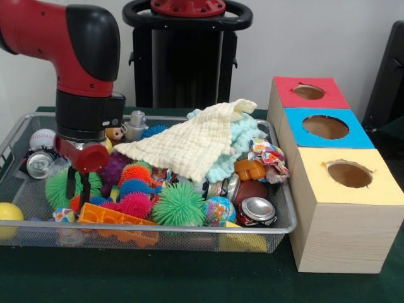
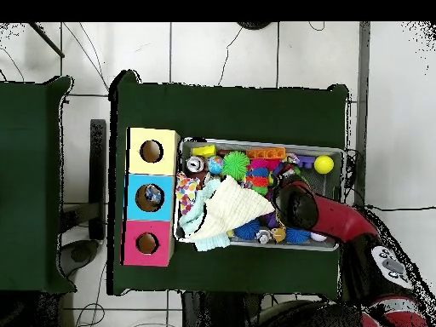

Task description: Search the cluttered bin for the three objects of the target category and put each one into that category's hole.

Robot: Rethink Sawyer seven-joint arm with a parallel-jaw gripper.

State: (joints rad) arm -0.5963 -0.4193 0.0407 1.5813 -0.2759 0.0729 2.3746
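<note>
A wire basket (image 1: 278, 228) filled with toys is seen on the green counter (image 1: 189, 278), and just beside it a wooden box (image 1: 341, 221) with three holes is set. The box top is divided into a red hole section (image 1: 308, 92), a blue hole section (image 1: 326, 127) and a yellow hole section (image 1: 349, 173); in the overhead view something is seen lying inside the blue hole.

The claw (image 1: 78, 180) is lowered into the end of the basket farthest from the box. Its two dark fingers (image 1: 84, 187) are seen apart, with nothing pinched between them, their tips down among the spiky balls: a green spiky ball (image 1: 58, 188) lies just beside them and a pink spiky ball (image 1: 135, 204) is near.

A cream cloth (image 1: 189, 142) is draped over the middle of the basket, and a light blue knitted cloth (image 1: 243, 148) shows from under it on the side toward the box. In front of the cloth a larger green spiky ball (image 1: 179, 204) is seen, with a soda can (image 1: 255, 211) lying in the basket corner nearest the box. A second can (image 1: 40, 163) and a baseball (image 1: 43, 138) lie behind the claw, a yellow ball (image 1: 9, 214) rests at the basket end farthest from the box, and an orange plastic block (image 1: 113, 218) lies against the front wall.

Which category is the target cannot be told from the views.
</note>
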